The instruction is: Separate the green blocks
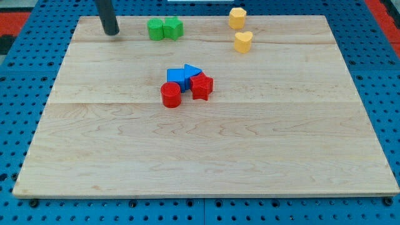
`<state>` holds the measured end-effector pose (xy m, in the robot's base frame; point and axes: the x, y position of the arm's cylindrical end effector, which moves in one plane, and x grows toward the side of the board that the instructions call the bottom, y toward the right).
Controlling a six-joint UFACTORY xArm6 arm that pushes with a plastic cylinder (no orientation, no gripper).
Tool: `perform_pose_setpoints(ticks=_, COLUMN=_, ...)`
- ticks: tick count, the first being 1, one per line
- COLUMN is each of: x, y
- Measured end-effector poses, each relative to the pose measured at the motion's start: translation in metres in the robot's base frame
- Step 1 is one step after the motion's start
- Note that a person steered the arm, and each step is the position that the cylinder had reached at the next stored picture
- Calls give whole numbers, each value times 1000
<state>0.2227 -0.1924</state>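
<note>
Two green blocks sit touching near the view's top: a rounded green block (155, 29) on the left and a green star-like block (173, 27) on the right. My tip (111, 32) rests on the board to the left of them, about a block's width and a half away from the left green block.
A wooden board (200, 144) lies on a blue pegboard. A red cylinder (170, 95), a red star block (201, 86), a blue cube (177, 77) and a blue triangle (192, 70) cluster at the centre. Two yellow blocks (237, 17) (243, 41) sit at the top right.
</note>
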Motion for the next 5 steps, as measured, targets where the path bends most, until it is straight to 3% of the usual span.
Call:
perform_pose_setpoints(ticks=1, x=-6, y=65)
perform_pose_setpoints(ticks=2, x=23, y=132)
perform_pose_setpoints(ticks=3, x=29, y=174)
perform_pose_setpoints(ticks=4, x=41, y=175)
perform_pose_setpoints(ticks=5, x=71, y=212)
